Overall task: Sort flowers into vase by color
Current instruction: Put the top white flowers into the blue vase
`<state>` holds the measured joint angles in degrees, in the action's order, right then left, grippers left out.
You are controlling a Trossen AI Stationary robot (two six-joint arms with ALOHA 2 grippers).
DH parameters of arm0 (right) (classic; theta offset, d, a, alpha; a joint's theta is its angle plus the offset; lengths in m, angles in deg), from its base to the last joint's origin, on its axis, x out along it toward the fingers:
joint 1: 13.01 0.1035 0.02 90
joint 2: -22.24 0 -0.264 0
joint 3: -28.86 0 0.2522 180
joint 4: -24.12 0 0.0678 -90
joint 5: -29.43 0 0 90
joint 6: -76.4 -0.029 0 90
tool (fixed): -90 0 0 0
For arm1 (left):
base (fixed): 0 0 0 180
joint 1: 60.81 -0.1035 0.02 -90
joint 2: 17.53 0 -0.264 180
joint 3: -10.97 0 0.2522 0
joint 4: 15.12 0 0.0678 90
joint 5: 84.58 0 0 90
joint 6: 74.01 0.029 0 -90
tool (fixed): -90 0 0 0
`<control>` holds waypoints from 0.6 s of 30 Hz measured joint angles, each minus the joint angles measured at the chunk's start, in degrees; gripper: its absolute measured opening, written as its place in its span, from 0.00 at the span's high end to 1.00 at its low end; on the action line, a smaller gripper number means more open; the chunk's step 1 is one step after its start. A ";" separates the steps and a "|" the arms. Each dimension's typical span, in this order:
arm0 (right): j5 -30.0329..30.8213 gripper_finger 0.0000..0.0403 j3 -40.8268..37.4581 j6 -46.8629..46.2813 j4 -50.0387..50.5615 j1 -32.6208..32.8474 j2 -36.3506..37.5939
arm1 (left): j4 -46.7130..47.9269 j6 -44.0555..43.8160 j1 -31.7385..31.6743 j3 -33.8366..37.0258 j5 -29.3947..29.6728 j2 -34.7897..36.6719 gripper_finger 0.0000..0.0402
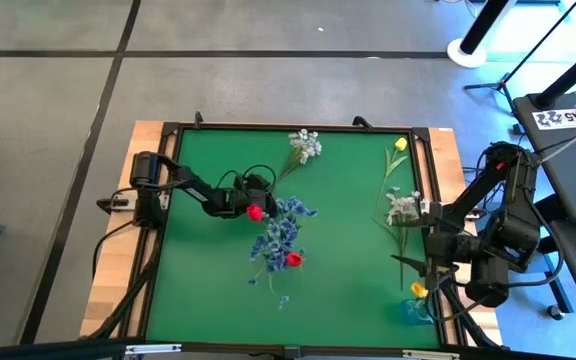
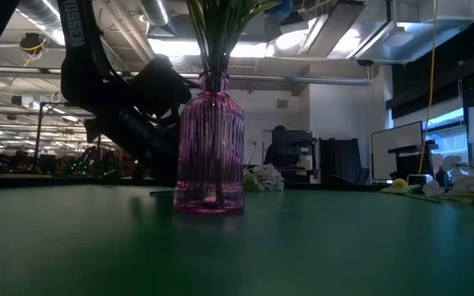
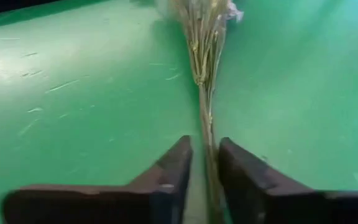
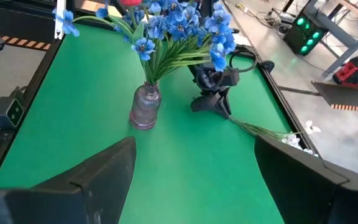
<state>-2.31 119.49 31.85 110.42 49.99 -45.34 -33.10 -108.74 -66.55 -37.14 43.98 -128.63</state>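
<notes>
A ribbed glass vase [image 4: 145, 106] stands mid-table and holds blue blossoms [image 1: 283, 235] and red tulips [image 1: 293, 260]. A whitish spray [image 1: 305, 145] lies on the green table beyond it, its stem [image 3: 205, 112] running toward my left gripper [image 3: 205, 142]. That gripper [image 1: 266, 190] is low over the table beside the vase and narrowly open, one finger on each side of the stem. My right gripper [image 4: 194, 143] hangs open and empty, high over the table's right side. My left gripper has its two fingers [image 3: 178, 158] close on either side of the whitish spray's bare stem [image 3: 209, 163], coming along it at a downward slant from the table's left. A narrow gap shows beside the stem. Whether a finger touches it, I cannot tell. The spray lies flat.
A yellow tulip [image 1: 400, 145] and another whitish spray [image 1: 403, 207] lie near the right edge. A second vase [image 1: 415, 310] with a yellow flower stands at the near right corner. A raised black frame [image 1: 268, 128] borders the table.
</notes>
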 joint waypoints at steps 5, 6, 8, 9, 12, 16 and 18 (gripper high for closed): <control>0.75 0.19 0.00 -0.01 0.82 1.39 -0.01 | 2.91 -2.35 0.78 -0.09 2.13 0.13 0.97; 0.76 0.19 0.00 0.01 1.10 1.75 -0.01 | 3.24 -2.36 1.04 -0.07 2.27 0.41 0.98; 0.77 0.19 0.00 -0.02 1.49 1.95 -0.01 | 4.34 -2.43 1.63 0.11 3.10 1.49 0.99; 0.75 0.19 0.00 -0.01 1.56 1.94 -0.01 | 5.76 -2.47 1.94 0.30 3.84 2.77 0.99; 0.80 0.19 0.00 -0.04 2.68 1.90 -0.01 | 12.12 -1.13 2.89 1.09 6.57 9.06 0.99; 0.90 0.19 0.00 -0.05 2.53 1.90 -0.01 | 18.33 2.02 3.17 0.59 11.95 23.66 0.99; 1.34 0.19 0.00 -0.25 2.55 1.90 -0.01 | 22.04 4.15 3.24 0.66 13.57 31.06 0.99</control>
<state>-0.97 119.49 31.60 112.97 51.90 -45.35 -11.06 -104.58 -63.31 -36.47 57.55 -97.57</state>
